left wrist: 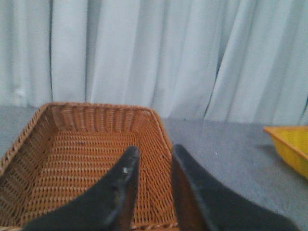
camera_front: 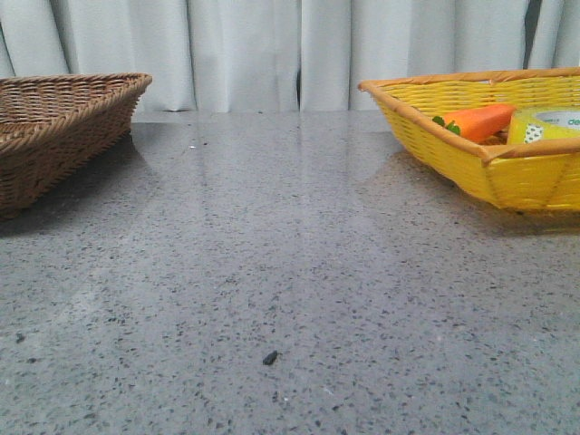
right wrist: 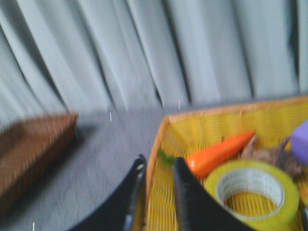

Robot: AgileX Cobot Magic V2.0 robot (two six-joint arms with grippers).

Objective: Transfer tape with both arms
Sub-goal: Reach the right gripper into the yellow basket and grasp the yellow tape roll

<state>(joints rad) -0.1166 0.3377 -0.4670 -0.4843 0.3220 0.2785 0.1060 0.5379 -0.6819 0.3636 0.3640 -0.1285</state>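
Observation:
The yellow tape roll (right wrist: 252, 192) with a whitish inner ring lies flat in the yellow basket (right wrist: 202, 126), beside an orange carrot toy (right wrist: 219, 153). In the front view the tape (camera_front: 546, 124) peeks over the basket rim (camera_front: 435, 82) at the right. My right gripper (right wrist: 159, 163) is open and empty, its black fingers astride the basket's near rim, left of the tape. My left gripper (left wrist: 155, 153) is open and empty above the near corner of the brown basket (left wrist: 91, 139). Neither gripper shows in the front view.
The brown wicker basket (camera_front: 63, 127) stands at the table's far left and looks empty. The yellow basket also holds a purple block (right wrist: 299, 140) and brownish pieces. Grey speckled tabletop (camera_front: 290, 272) lies between the baskets. White curtains hang behind.

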